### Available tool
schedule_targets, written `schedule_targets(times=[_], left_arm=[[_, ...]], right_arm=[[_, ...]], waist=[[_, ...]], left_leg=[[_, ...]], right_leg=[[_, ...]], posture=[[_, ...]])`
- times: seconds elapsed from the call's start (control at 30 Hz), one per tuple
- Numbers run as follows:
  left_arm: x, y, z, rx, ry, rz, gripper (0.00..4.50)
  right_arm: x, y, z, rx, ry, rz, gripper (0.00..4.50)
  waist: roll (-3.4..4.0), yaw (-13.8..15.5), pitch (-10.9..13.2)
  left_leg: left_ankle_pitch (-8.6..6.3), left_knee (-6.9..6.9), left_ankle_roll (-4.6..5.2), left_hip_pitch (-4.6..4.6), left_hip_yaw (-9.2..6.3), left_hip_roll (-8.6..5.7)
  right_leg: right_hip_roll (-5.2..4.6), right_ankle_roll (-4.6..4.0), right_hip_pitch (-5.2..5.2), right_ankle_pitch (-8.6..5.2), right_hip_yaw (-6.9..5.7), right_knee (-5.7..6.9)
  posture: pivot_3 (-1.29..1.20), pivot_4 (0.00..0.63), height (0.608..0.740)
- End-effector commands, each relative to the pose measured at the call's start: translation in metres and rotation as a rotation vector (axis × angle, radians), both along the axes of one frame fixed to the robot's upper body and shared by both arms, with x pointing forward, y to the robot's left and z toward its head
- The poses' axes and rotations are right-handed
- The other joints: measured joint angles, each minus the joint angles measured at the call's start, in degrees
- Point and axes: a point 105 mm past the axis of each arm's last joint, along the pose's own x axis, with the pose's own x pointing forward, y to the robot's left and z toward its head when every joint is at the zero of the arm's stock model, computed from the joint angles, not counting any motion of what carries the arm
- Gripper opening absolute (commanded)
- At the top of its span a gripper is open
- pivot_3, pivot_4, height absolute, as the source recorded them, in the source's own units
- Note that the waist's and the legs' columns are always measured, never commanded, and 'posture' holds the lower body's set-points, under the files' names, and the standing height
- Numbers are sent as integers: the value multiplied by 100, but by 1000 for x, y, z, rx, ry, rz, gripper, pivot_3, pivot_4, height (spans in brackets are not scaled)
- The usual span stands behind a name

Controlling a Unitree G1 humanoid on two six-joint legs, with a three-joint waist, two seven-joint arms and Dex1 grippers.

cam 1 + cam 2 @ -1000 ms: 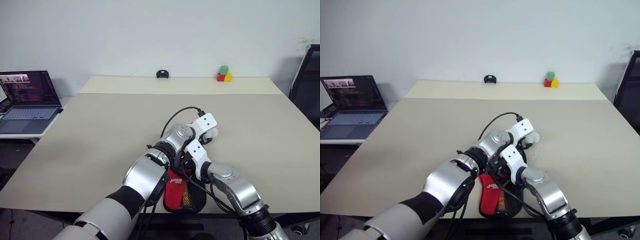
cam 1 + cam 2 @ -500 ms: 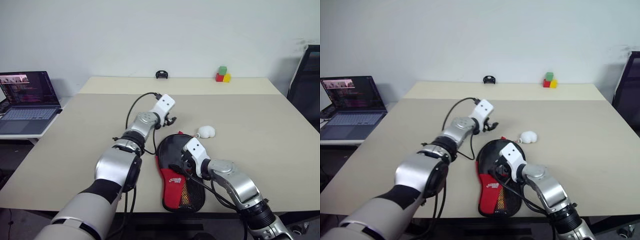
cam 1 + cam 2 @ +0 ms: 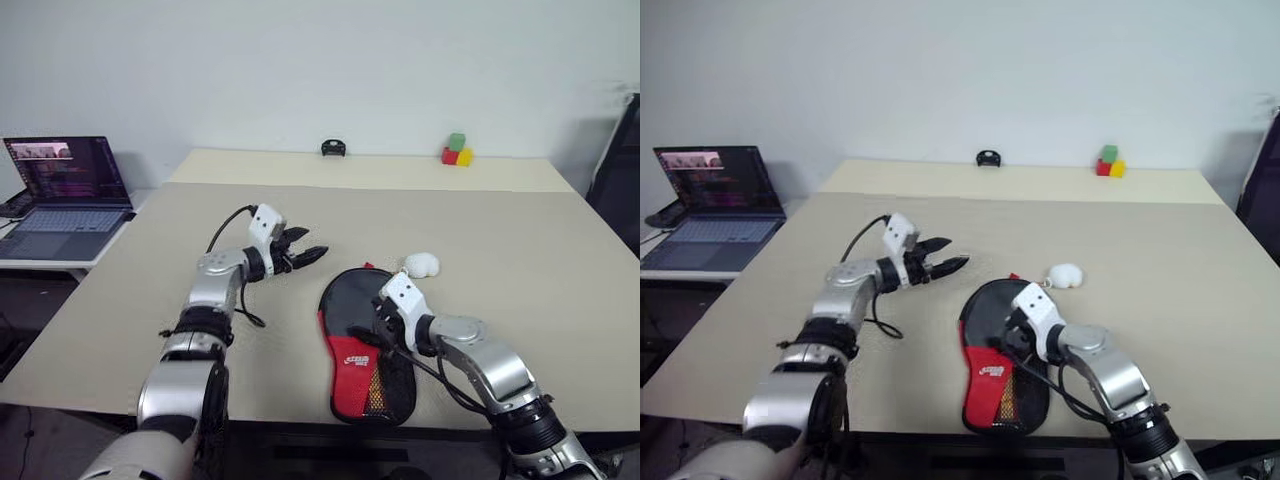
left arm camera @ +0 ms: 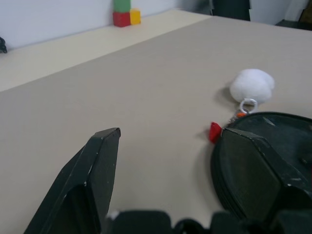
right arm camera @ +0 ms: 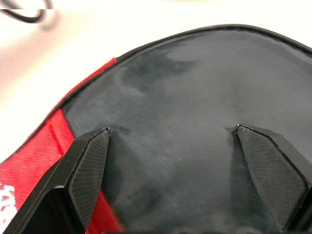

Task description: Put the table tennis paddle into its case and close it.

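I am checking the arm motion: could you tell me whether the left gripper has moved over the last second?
Yes. The left gripper has swung off the case toward the laptop side, and is open.

shiny black and red case, fluffy pom-pom, smooth matt table

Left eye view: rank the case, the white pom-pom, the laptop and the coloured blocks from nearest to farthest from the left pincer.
From the left pincer:
1. Case, just to its right on the near table.
2. White pom-pom, further right, past the case's top.
3. Coloured blocks, at the far right edge.
4. Laptop, on the side desk at far left.
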Motion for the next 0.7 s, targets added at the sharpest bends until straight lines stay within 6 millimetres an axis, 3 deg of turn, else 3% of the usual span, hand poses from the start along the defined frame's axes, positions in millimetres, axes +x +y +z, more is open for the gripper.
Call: schedule_targets(times=[0.03, 0.1, 0.2, 0.33, 0.43, 0.7], left_arm=[[-18, -12, 28, 23, -106, -77, 3608], [-27, -13, 27, 44, -107, -98, 3608], [-48, -24, 18, 118, -127, -182, 3608], [-63, -35, 13, 135, -125, -234, 3608], [-72, -46, 4, 144, -92, -287, 3608], [-76, -68, -23, 171, -16, -381, 3608]], right_arm=[[-11, -16, -25, -23, 147, -46, 4500], [-12, -16, -20, -7, 143, -41, 4500], [-14, -18, 3, 44, 105, -9, 4500], [-24, -22, 38, 132, 60, 52, 4500], [-29, -35, 57, 155, 42, 57, 4500], [-32, -75, 91, 180, 2, 1, 4500]], waist=[[1, 36, 0], [1, 58, 0], [7, 47, 4], [22, 56, 25], [30, 55, 30], [39, 59, 49]], left_leg=[[-2, 0, -1, 0, 0, 0], [-4, -2, -3, -1, 0, 0], [-6, -8, -5, -2, 2, 0], [-7, -9, -6, -15, 0, 1], [-7, 3, -5, -76, -1, 1], [-10, -1, 0, -87, 1, 1]], right_leg=[[0, 0, 1, 0, 0, -6], [0, 0, 3, 0, 0, -11], [1, -2, 1, -1, 5, -14], [1, -3, -12, -2, 3, -16], [2, -4, -70, -1, 0, -8], [3, -4, -72, -1, -2, -20]], posture=[[0, 150, 740], [0, 150, 740], [0, 150, 740], [0, 150, 740], [0, 150, 740], [0, 150, 740]])
